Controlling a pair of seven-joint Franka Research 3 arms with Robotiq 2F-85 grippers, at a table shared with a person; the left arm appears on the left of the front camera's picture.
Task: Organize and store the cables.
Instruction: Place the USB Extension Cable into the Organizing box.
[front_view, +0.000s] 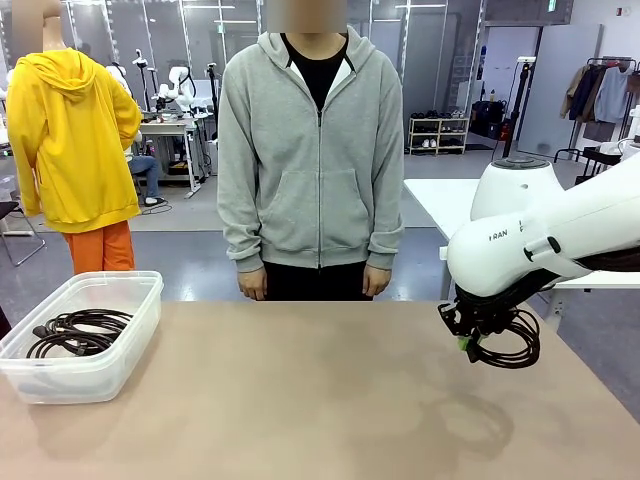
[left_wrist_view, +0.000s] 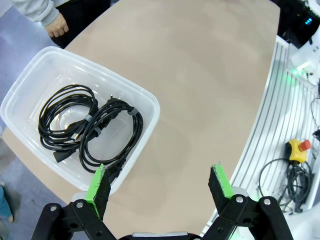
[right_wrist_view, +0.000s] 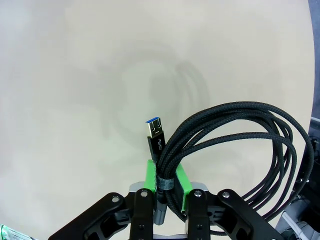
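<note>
My right gripper (right_wrist_view: 164, 180) is shut on a coiled black braided cable (right_wrist_view: 240, 145) with a blue-tipped USB plug (right_wrist_view: 156, 132) sticking up past the pads. In the front view this cable (front_view: 505, 345) hangs from the right gripper (front_view: 466, 340) above the table's right side. Two more coiled black cables (left_wrist_view: 90, 127) lie in a clear plastic bin (left_wrist_view: 150, 107); the front view has the bin (front_view: 120, 345) at the table's left with the cables (front_view: 78, 332) inside. My left gripper (left_wrist_view: 162, 185) hovers open high up, short of the bin, nothing between its green pads.
A person in a grey hoodie (front_view: 315, 150) stands at the far edge, hands (front_view: 252, 283) down. The brown tabletop (front_view: 320, 400) is bare between bin and right gripper. A red stop button (left_wrist_view: 299, 148) and loose wires lie off the table's side.
</note>
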